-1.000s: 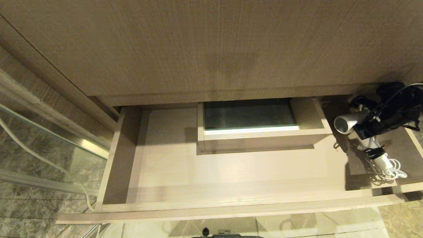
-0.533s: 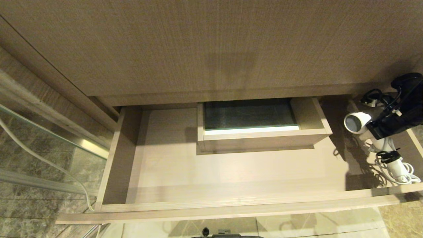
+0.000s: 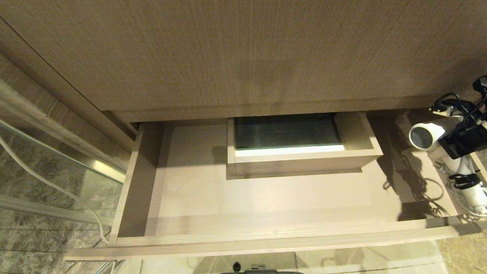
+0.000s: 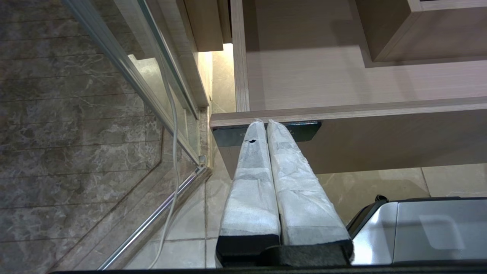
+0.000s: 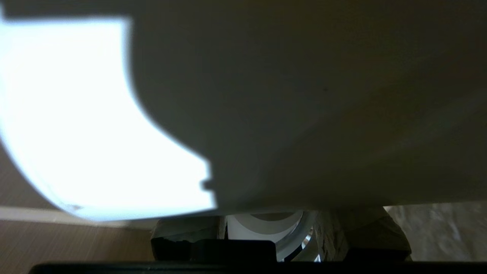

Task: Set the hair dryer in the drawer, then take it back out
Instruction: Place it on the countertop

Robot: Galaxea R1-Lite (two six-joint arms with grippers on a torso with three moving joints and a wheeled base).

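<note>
I am taking the boxed cut-out (image 3: 296, 146) at the back of the drawer (image 3: 266, 198) as my landmark and working across from the left. Far left of it, outside the drawer, a glass panel (image 3: 57, 152) with a metal rail is standing over the dark marble floor (image 3: 34, 243), and a pale cable (image 3: 49, 182) is trailing down across it. My left pincer (image 4: 265, 123) is hanging out in front of the drawer's left corner, its two wrapped fingers (image 4: 251, 171) pressed together with nothing between them, tips in line with the dark label (image 4: 304, 131) on the drawer front. I cannot tell whether they are touching it.

The drawer is standing pulled out beneath the taller wood panel (image 3: 243, 53). Its floor to the left of the cut-out and in front of it is showing plain wood.

To the right of the cut-out, by the drawer's right wall, my right pincer (image 3: 462, 141) is pinching the dryer (image 3: 426, 135). The barrel is pointing its grey round end back toward the cut-out, and the handle is angling down toward the drawer front, with the black strap (image 3: 465, 180) around it and the coiled cord (image 3: 475, 207) bunching at the front right corner. The dryer's shadow is falling on the drawer floor between it and the cut-out. In the right wrist view the dryer (image 5: 266, 228) is sitting between the wrapped fingers (image 5: 342, 236), with a close surface, part shaded and part brightly lit, filling most of the frame.
</note>
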